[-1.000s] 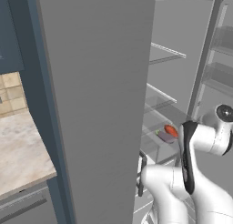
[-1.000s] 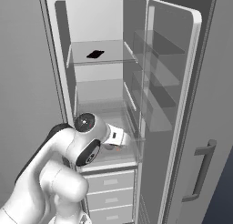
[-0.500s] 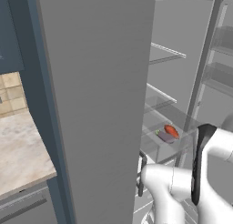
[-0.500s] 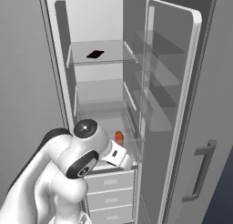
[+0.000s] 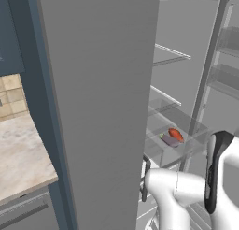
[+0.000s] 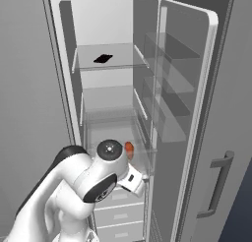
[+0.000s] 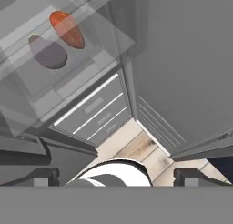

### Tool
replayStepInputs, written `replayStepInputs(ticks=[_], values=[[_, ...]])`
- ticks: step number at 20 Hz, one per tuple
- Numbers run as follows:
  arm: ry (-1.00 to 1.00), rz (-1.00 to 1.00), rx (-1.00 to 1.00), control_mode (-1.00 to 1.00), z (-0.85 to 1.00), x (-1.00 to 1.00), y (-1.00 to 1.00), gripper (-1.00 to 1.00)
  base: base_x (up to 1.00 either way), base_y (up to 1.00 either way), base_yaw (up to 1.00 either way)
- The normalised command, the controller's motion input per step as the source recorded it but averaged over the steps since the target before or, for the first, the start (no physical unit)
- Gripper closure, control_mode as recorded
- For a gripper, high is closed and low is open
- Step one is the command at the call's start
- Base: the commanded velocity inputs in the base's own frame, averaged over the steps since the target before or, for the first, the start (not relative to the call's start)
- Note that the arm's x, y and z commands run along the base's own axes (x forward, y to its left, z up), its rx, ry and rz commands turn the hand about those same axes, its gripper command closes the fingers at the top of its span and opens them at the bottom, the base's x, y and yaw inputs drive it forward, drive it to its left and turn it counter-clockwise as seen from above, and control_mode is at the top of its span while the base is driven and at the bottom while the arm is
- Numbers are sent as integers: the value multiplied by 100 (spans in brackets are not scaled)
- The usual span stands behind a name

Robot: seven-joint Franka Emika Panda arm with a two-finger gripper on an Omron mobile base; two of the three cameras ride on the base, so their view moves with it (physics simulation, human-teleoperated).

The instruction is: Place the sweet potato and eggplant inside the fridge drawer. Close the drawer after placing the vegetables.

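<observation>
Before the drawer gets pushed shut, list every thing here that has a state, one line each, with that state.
Clear see-through plastic fridge drawer: pulled out, not closed.
Orange-red oblong sweet potato: lying inside the drawer.
Dull purple-grey eggplant lump: lying inside the drawer, beside the sweet potato.
Grey fridge door: swung open.
Robot's hand: open, holding nothing.
Opaque grey lower drawers: closed.

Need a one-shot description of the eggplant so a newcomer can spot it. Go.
Start at the open fridge and drop below its shelves to the clear plastic fridge drawer, which stands pulled out. Two small vegetables lie side by side in it. The eggplant is the dull purple-grey rounded lump; its neighbour, the sweet potato, is orange-red and oblong with tapered ends.
</observation>
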Motion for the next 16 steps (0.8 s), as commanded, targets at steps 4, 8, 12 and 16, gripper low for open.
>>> replayStepInputs(ticks=[4,8,12,16], values=[[-1,0,17,-100,-33,27,32,-100,0,0,0],[0,0,13,-100,-25,39,40,-100,0,0,0],[-3,0,8,-100,-14,42,39,-100,0,0,0],[-3,0,5,-100,-2,51,24,-100,0,0,0]])
